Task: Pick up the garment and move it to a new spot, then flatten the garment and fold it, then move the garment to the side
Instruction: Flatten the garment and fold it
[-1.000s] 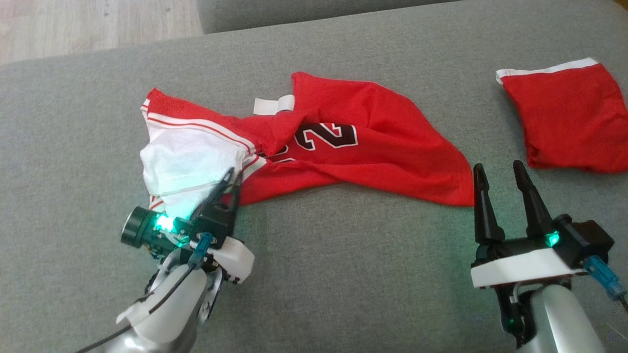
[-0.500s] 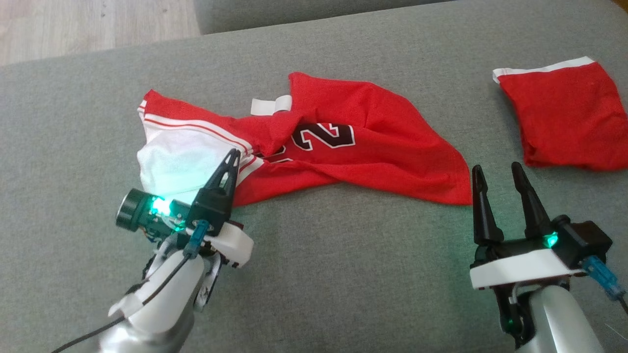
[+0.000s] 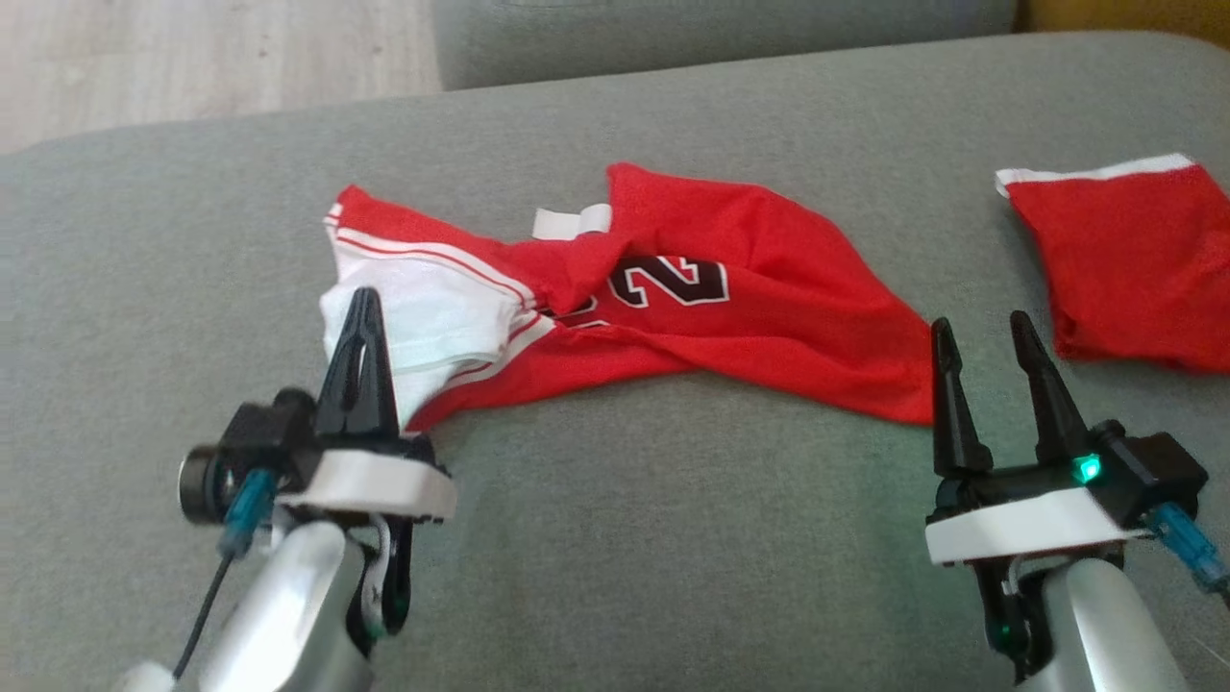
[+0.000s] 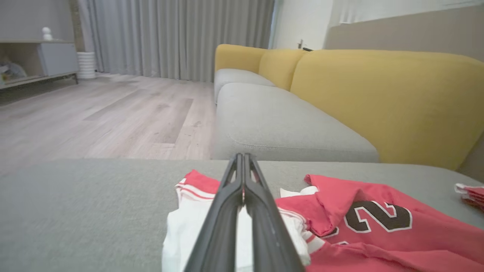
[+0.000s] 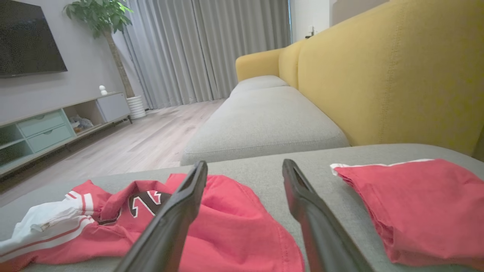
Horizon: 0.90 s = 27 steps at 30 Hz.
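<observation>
The garment (image 3: 750,317) is a crumpled red jersey with a black number and a white, red-striped part at its left, lying on the grey sofa cushion (image 3: 673,538). It also appears in the left wrist view (image 4: 378,234) and the right wrist view (image 5: 227,226). My left gripper (image 3: 361,303) is shut, fingers pressed together, just at the near edge of the white part; no cloth shows between its tips (image 4: 242,158). My right gripper (image 3: 980,332) stands open at the jersey's right corner with nothing between its fingers (image 5: 245,168).
A second red cloth (image 3: 1134,259) with a white band lies folded at the right (image 5: 416,200). Wooden floor (image 3: 192,58) lies beyond the cushion's far left edge. A yellow backrest (image 5: 397,75) rises to the right, with another grey seat (image 4: 283,128) ahead.
My left gripper has closed and swung from leaning right over the white cloth to pointing straight ahead, pulled back slightly. The head camera has shifted. The right gripper has stayed put.
</observation>
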{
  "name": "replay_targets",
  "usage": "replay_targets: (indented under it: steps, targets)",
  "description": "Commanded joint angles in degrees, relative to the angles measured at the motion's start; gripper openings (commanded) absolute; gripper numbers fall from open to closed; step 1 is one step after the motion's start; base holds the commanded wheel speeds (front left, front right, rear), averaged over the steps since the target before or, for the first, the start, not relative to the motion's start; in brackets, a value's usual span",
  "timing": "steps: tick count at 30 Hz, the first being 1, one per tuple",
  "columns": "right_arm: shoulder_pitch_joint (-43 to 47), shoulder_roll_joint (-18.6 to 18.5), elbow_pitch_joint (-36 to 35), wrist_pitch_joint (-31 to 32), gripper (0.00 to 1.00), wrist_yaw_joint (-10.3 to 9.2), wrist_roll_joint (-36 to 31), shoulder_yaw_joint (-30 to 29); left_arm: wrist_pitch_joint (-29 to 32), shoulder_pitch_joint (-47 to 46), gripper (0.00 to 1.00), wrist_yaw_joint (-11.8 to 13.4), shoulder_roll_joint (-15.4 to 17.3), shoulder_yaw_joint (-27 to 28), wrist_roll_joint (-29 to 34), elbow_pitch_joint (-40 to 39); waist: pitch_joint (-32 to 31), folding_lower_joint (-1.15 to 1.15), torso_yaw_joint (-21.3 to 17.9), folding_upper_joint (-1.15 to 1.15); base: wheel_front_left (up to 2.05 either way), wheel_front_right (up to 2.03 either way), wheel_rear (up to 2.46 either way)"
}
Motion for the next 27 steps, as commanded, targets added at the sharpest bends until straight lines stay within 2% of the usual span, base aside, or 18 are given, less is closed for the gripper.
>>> replay_targets:
  steps: [1,2,7,14,22,27]
  targets:
    - [-0.4,-0.2,-2.1,-0.6,1.00,-0.05,-0.6,1.3,-0.6,0.0,0.97,-0.4,0.2,3.4,-0.3,-3.0,-0.7,0.00,1.3,0.00,0.00,0.00,0.00]
    - [-0.2,-0.2,-2.1,-0.6,1.00,-0.05,-0.8,1.4,-0.6,1.1,1.00,-0.9,-0.2,4.1,-0.3,-3.7,-0.8,0.00,1.6,0.00,0.00,0.00,0.00]
    - [0.7,-0.2,-1.6,-0.6,1.00,-0.05,-1.8,1.9,-0.6,6.3,1.00,-3.3,-3.5,7.9,-0.3,-5.4,-1.4,0.00,2.9,0.00,0.00,0.00,0.00]
    - [0.9,-0.2,-1.1,-0.6,1.00,-0.05,-2.2,1.9,-0.6,9.3,1.00,-6.6,-6.7,11.1,3.1,-5.1,-1.6,0.00,3.6,0.00,0.00,0.00,0.00]
    - [0.5,-0.2,-0.8,-0.6,1.00,-0.05,-2.0,2.5,-0.6,8.4,1.00,-9.1,-7.8,12.4,6.6,-3.9,-1.6,0.00,3.0,0.00,0.00,0.00,0.00]
    - [0.2,-0.2,-0.9,-0.6,1.00,-0.05,-1.6,2.6,-0.4,5.1,1.00,-11.1,-6.5,8.5,11.9,-0.3,-0.3,0.00,2.2,0.00,0.00,0.00,0.00]
